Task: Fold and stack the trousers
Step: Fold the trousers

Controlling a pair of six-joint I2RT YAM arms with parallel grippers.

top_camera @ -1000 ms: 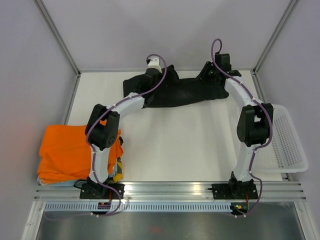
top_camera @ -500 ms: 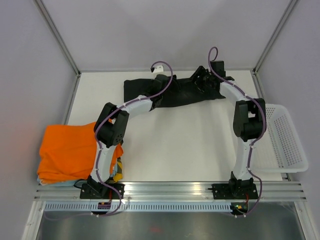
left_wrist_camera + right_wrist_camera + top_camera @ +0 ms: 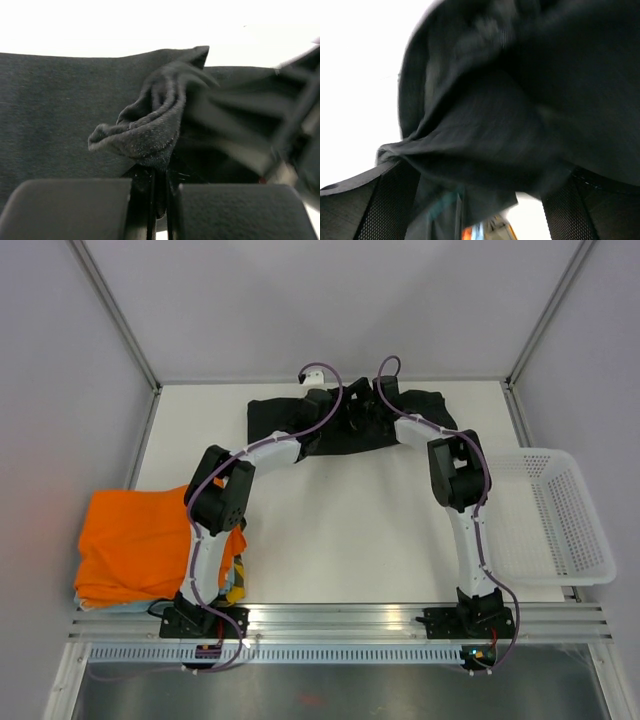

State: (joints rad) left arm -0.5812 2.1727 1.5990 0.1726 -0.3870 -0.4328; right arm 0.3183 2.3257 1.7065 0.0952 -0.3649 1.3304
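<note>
Where the 2 arms meet at the back of the surface [image 3: 340, 530], the trousers [image 3: 275, 420] lie in a black, crumpled band. They are farther from the arm bases than the white basket [image 3: 575, 530] and off to its left in the overhead view. Their nearest end lies near the basket's far corner without touching it.

The left tool [image 3: 160, 197] is pressed together on a rumpled fold of the trousers. In its wrist view the 2 pads sit almost touching, with a ridge of dark cloth pinched between them and rising above them. The rest of the garment spreads flat behind.

The right tool [image 3: 470, 195] stands with its 2 fingers [image 3: 365, 205] wide apart. Black cloth drapes over and between them, blurred, and neither one clamps it.

Both tools sit over the middle of the band, close beside each other, well away from the basket. An orange garment [image 3: 130, 540], folded on top of a small pile, rests on the side of the surface opposite the basket, well apart from the trousers.
</note>
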